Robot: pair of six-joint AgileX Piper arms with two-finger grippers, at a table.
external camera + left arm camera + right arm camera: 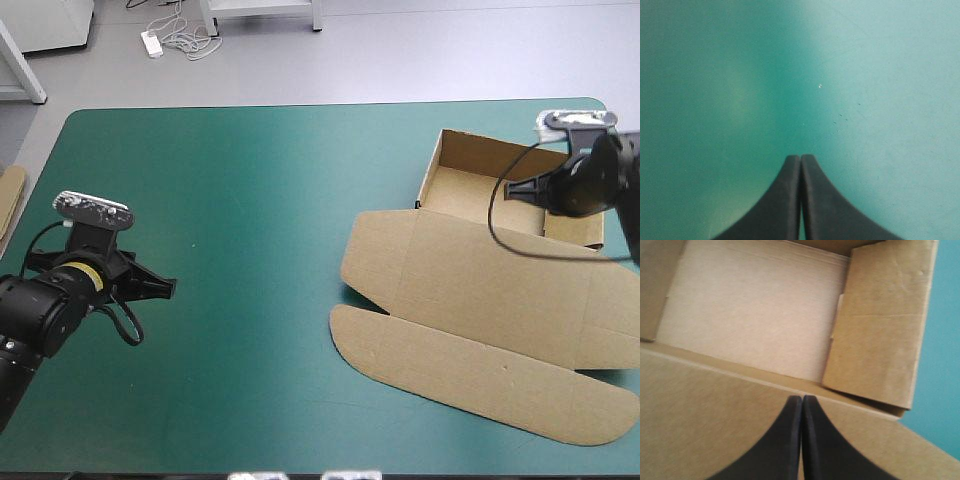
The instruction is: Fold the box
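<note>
No text or label can be read

Right gripper (801,399) over the brown box (755,310)
Its black fingers meet in one pointed arch at the near wall's edge; ahead is the tray floor, a side flap (880,325), then teal-green cover (940,365).

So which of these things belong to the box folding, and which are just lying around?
Part of the job: brown cardboard box, walls up, lid flat; right gripper, shut, over it.
Lying about: edge of more brown board at the table's left edge; left gripper, shut, over the teal-green cover.
</note>
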